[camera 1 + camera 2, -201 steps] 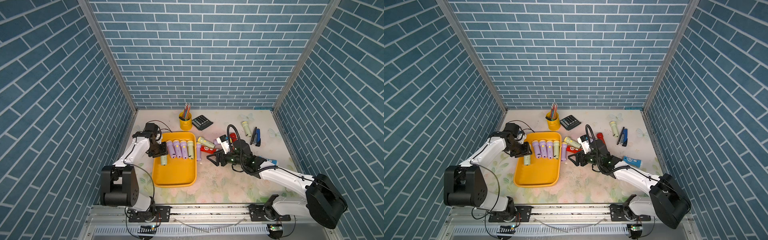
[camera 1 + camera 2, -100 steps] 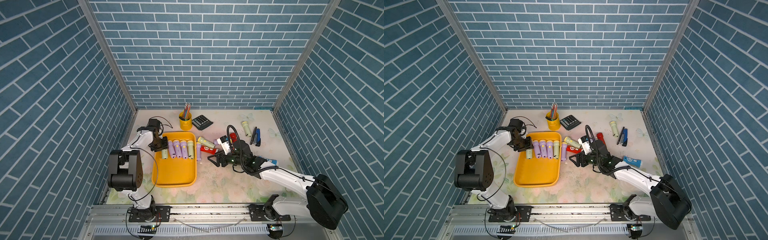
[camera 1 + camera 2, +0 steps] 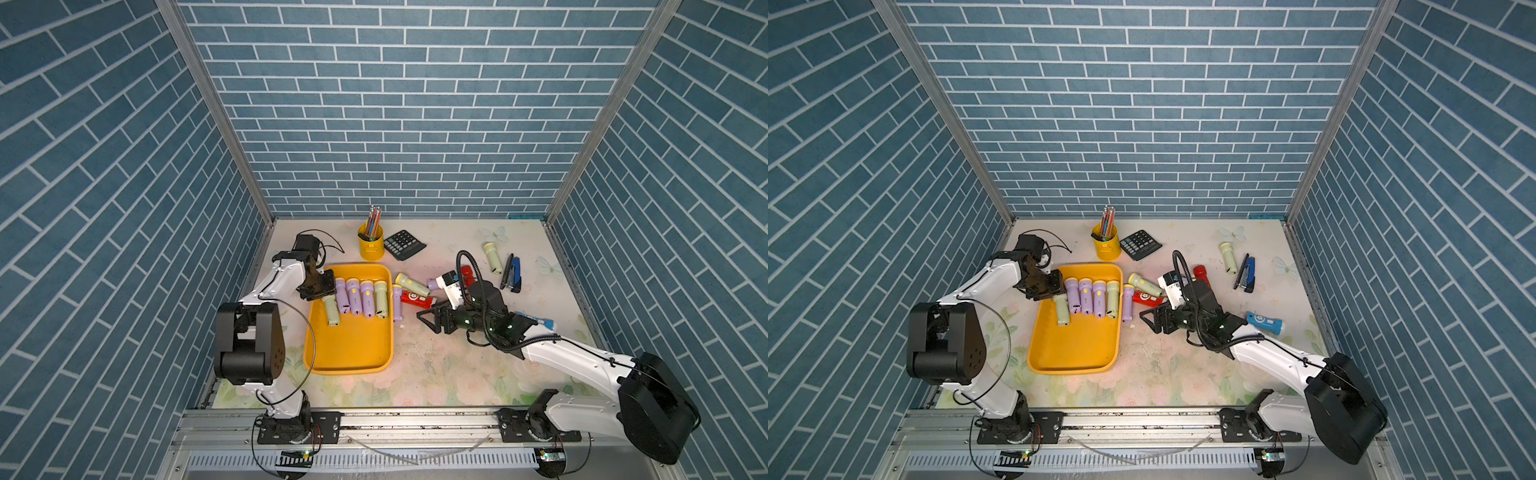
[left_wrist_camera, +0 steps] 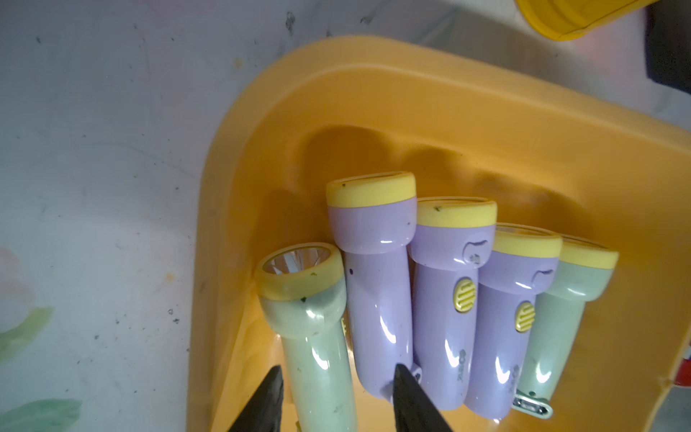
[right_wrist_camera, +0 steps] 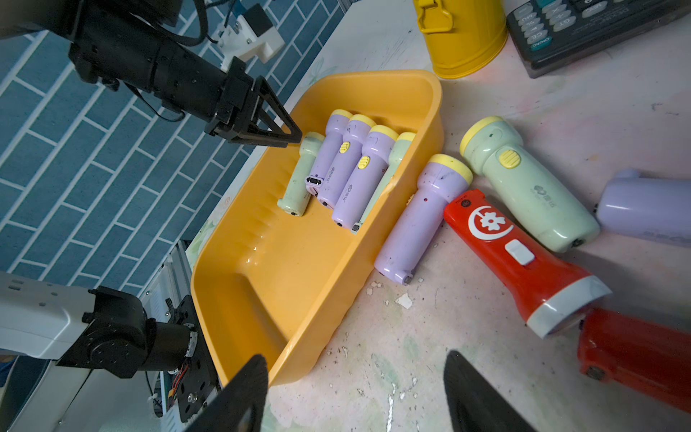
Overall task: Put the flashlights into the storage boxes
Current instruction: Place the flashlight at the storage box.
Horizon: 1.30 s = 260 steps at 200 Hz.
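Note:
The orange-yellow storage box [image 3: 353, 349] holds a row of flashlights: three lilac, one pale green [image 3: 381, 298], and another pale green one [image 3: 331, 309] at the left end. My left gripper [image 4: 336, 374] is open astride that one's handle [image 4: 321, 377], with gaps on both sides. A lilac flashlight [image 5: 418, 220] lies against the box's right wall, outside it. Near it lie a red one [image 5: 523, 262] and a pale green one [image 5: 523, 187]. My right gripper [image 5: 355, 359] hangs open and holds nothing, over the table by the box's right edge. A blue flashlight [image 3: 1264, 322] lies behind its arm.
At the back stand a yellow pencil cup [image 3: 370, 245] and a black calculator [image 3: 404, 244]. A blue-black stapler [image 3: 513, 274], a pale green flashlight [image 3: 493, 257] and a red one [image 3: 467, 274] lie at the back right. Brick walls enclose the table.
My left gripper carried the pale green flashlight toward the back of the box, beside the lilac row, and its jaws spread off it. The right arm has not moved.

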Motion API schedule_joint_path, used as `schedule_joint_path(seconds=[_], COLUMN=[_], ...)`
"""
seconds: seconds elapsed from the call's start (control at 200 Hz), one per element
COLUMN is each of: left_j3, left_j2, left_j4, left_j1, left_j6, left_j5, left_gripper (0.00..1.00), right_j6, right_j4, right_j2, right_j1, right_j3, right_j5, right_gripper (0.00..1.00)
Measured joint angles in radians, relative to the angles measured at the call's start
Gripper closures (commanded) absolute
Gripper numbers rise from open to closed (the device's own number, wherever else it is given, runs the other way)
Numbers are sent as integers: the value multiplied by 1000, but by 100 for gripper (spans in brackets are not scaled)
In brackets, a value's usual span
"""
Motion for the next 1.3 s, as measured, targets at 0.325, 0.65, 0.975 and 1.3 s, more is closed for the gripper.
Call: schedule_joint_path(seconds=[0.325, 0.65, 0.975, 1.3], left_j3=[-80, -281, -378, -388], left_j2=[-180, -310, -274, -175], left_j4=[-27, -76, -8, 84], left_j1=[0, -3, -32, -46], left_j6=[-8, -32, -88, -106], left_j5=[13, 50, 64, 60], left_gripper=[63, 69, 71, 78], right_j6=[-12, -13, -13, -12], right_j4=[-30, -43, -45, -45], right_j2=[0, 3, 14, 2], right_j1=[0, 0, 0, 0], right_j3=[0, 0, 1, 0], right_j5=[2, 0, -3, 6], right_gripper=[26, 26, 26, 25])
